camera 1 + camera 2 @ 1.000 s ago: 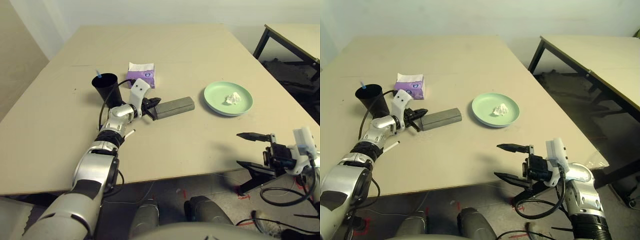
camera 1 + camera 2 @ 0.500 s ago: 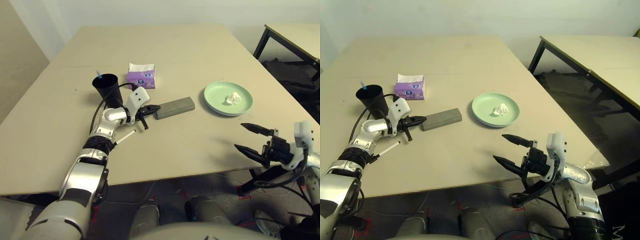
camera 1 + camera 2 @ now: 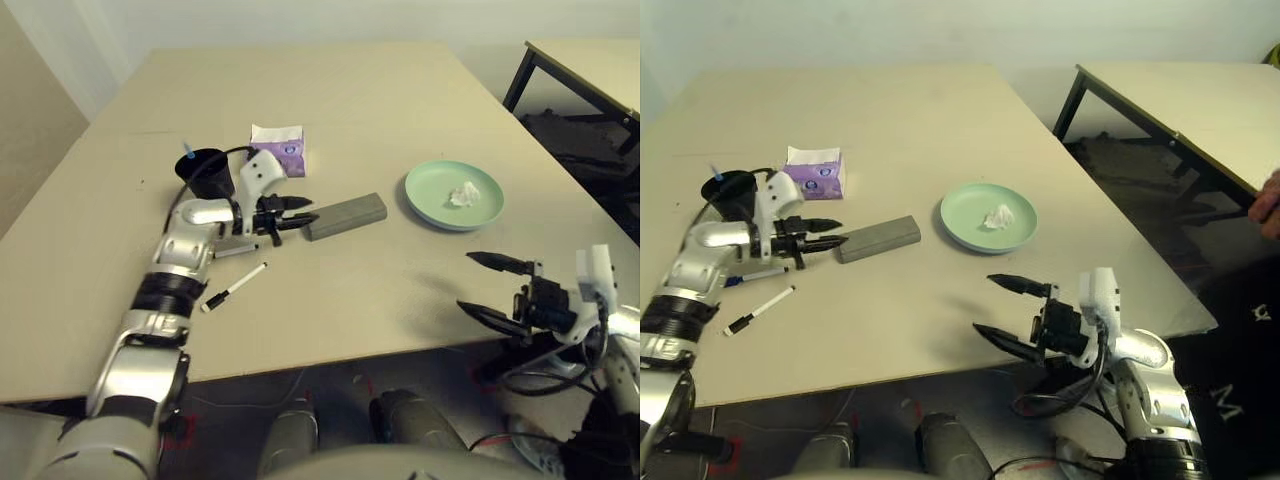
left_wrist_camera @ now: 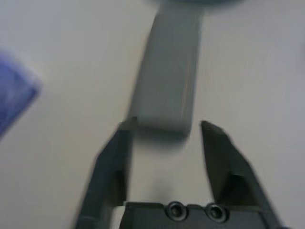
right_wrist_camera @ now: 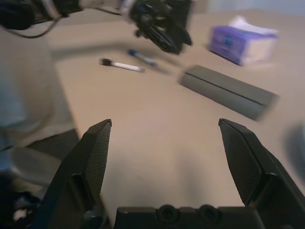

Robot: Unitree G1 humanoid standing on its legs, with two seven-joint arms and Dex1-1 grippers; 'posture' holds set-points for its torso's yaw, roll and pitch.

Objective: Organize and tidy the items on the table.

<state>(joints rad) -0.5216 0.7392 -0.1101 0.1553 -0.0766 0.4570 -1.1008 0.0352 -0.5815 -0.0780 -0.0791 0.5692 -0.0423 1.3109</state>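
table [image 3: 380,280]: matte beige | glasses case [image 3: 346,215]: matte grey | plate [image 3: 430,205]: smooth green | tissue wad [image 3: 463,196]: crumpled paper

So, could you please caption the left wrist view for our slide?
Open left claw poised just short of the grey glasses case on the beige table.

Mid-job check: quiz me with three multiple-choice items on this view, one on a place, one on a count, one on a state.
1. Where is the white tissue wad?
A. on the green plate
B. in the black cup
C. on the grey glasses case

2. How many markers lie on the table?
A. none
B. two
C. four

3. The left gripper is:
A. clamped on the cup
B. holding a marker
C. open, at the case's end

Answers: 1 A, the wad sits on the plate. 2 B, the black-capped marker and the blue-capped marker. 3 C, its fingers stand apart, nothing between them.
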